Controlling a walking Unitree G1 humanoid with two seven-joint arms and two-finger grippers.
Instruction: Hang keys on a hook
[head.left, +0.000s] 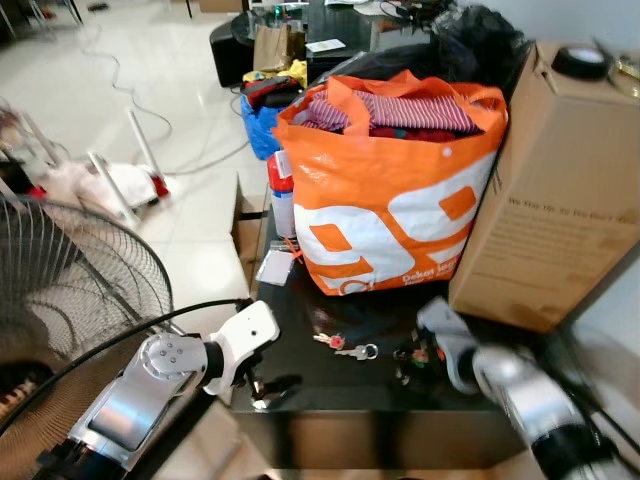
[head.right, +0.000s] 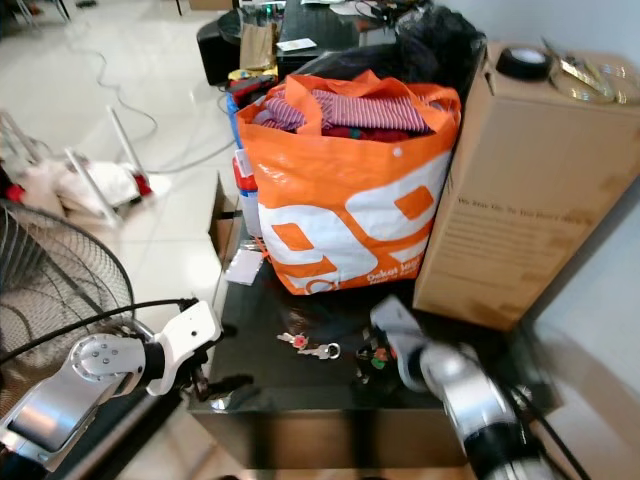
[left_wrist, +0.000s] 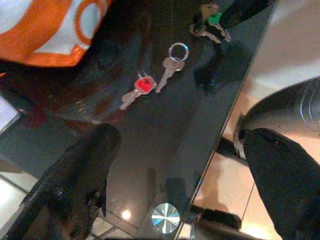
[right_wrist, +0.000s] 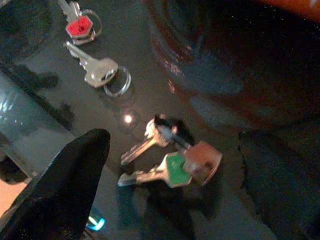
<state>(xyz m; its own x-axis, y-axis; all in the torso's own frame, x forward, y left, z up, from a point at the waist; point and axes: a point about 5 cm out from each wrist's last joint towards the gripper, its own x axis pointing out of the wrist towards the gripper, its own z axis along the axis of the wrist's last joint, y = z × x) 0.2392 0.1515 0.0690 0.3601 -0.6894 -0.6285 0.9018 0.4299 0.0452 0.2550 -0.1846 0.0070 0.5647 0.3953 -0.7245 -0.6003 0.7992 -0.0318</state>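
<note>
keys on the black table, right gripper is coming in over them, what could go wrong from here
1. Two sets lie close together: the green-capped bunch under the open right gripper and the red-capped key pair beside it. A loose closure could drag or catch the wrong set.
2. Both sets lie flat on the glossy table, so the fingers may slide over them.
3. The keys lie near the table's front edge; a nudge could push them off. The left gripper hangs open over that edge.
</note>
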